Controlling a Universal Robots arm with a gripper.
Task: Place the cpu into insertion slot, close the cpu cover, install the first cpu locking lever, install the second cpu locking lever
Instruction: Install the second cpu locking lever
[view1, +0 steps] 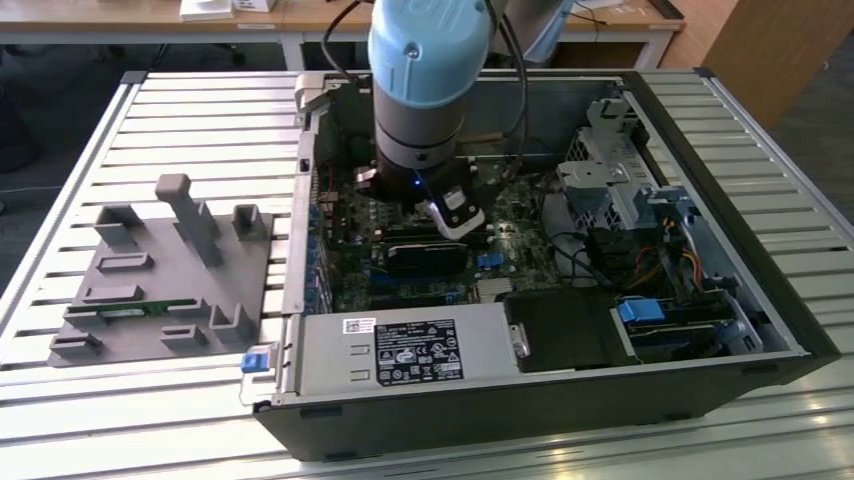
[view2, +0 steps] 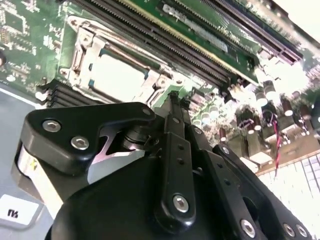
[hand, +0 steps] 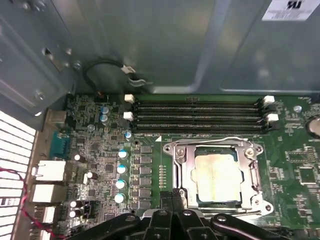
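Silver cpu cover (hand: 218, 172) closed, gripper (hand: 172, 196) at its edge

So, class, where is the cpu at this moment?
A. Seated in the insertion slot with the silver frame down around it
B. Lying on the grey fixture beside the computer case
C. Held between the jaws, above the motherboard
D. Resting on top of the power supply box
A: in the first wrist view the cpu sits in the insertion slot, the cpu cover framing it.

A grey plastic fixture block (view1: 167, 275) lies on the slatted metal table (view1: 200, 110). Beside it stands the open black computer case (view1: 747, 300), holding a grey power supply box (view1: 400, 352).
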